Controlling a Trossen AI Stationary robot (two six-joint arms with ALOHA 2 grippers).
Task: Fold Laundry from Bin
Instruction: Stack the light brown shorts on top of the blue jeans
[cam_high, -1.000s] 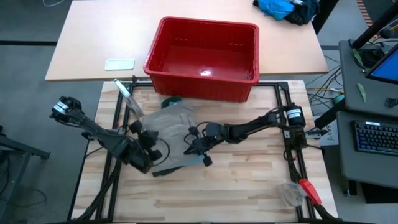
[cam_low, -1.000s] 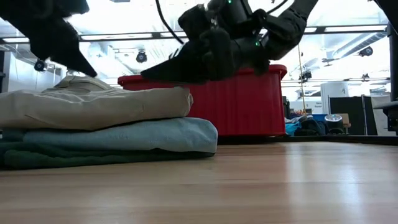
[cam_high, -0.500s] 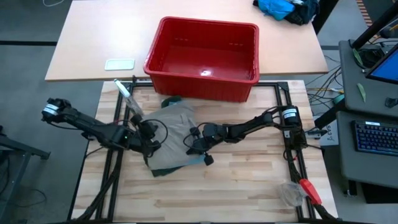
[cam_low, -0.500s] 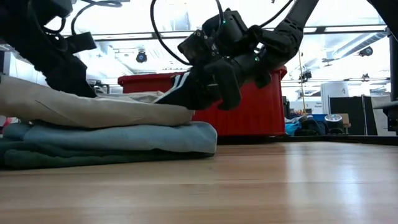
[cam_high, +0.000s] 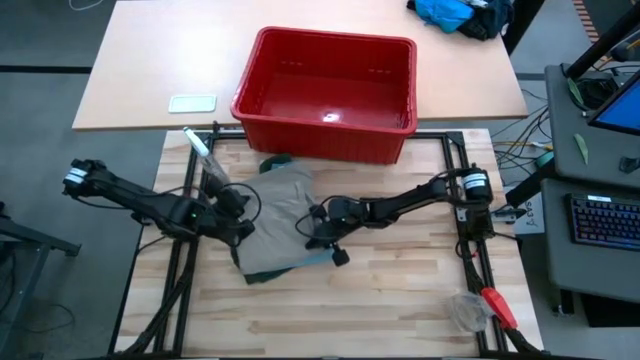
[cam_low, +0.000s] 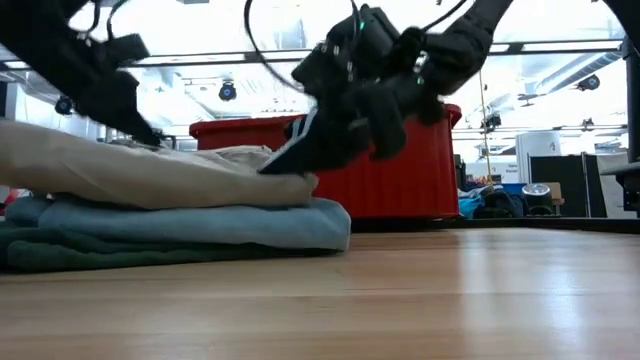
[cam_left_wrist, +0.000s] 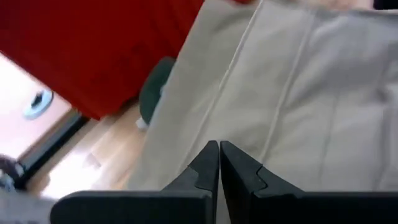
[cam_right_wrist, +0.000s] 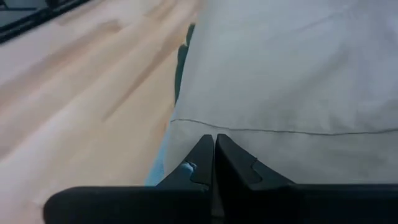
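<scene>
- Just in front of the empty red bin (cam_high: 328, 85), the laundry (cam_high: 275, 215) lies stacked on the surface: khaki piece (cam_low: 150, 175) topmost, denim trousers (cam_low: 200, 220) beneath, green shorts (cam_low: 90, 255) lowest.
- Left gripper (cam_high: 238, 222) and right gripper (cam_high: 316, 226): both closed, holding nothing, the right pressing on the khaki, the left above it.
- Advice: smooth outward evenly, without dragging the stack.

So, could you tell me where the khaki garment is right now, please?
In the high view the khaki garment lies mid-table, just in front of the red bin, between both shut grippers. In the low view it tops the stack, on the light blue trousers.
</scene>
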